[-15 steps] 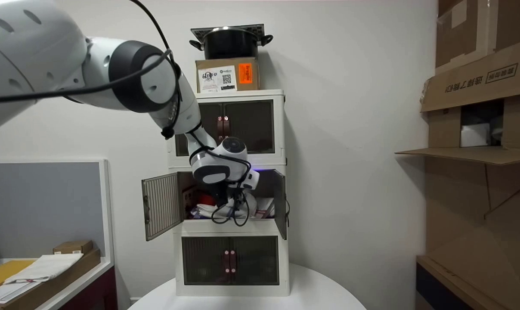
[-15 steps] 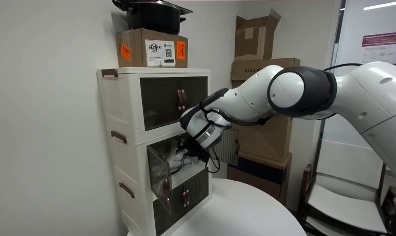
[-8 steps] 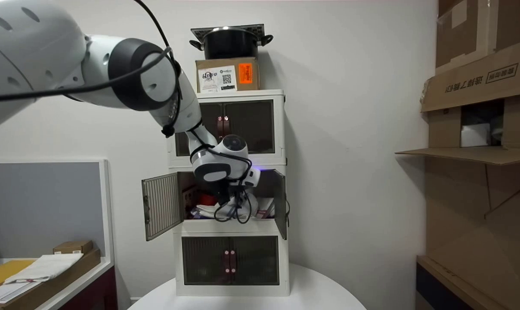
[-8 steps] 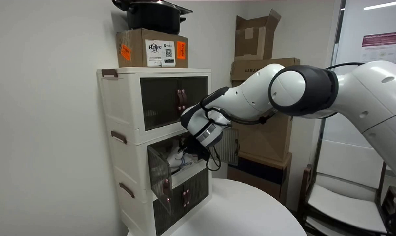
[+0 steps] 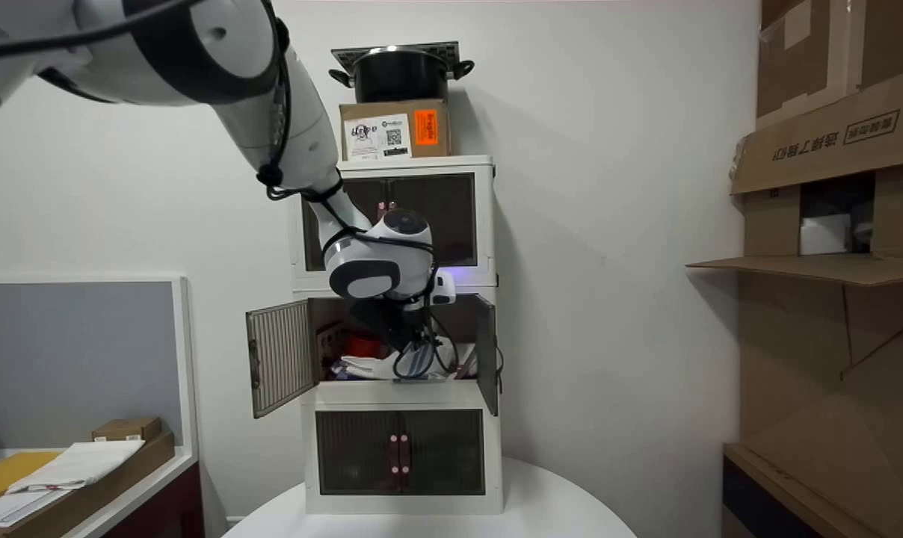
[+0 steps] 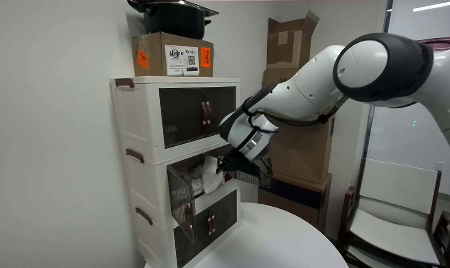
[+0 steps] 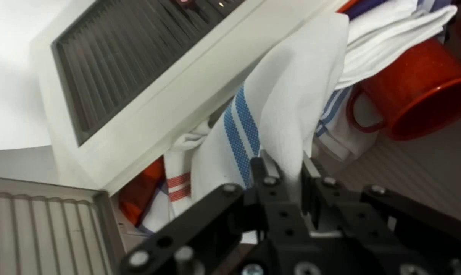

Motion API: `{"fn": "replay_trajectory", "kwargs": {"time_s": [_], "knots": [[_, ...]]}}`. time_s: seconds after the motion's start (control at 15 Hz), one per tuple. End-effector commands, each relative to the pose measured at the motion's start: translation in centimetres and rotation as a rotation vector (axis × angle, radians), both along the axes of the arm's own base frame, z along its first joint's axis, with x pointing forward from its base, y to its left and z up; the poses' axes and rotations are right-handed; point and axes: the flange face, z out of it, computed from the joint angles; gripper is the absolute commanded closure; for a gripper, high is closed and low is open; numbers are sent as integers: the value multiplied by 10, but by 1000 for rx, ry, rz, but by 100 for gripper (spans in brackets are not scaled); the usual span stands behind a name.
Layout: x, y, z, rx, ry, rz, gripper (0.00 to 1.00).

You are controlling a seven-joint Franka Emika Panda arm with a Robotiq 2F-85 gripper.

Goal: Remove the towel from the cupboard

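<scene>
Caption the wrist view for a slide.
Black two-fingered pincer gripping a blue-striped white cloth towel at the white-framed cupboard, a glossy red round mug at right.

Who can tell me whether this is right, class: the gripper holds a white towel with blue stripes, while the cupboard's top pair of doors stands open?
Not quite: on the cupboard, the top pair of doors is shut; both exterior views show the middle pair open instead. The gripper does hold a white towel with blue stripes.
</scene>
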Motion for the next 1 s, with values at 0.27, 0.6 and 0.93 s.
{"fn": "replay_trajectory", "kwargs": {"time_s": [0.27,0.6,0.93], "knots": [[-132,-24,21,-173,10,-60,96],[-191,-34,20,-199,55,-135,96],[-195,-33,1,-174,117,-71,96]]}}
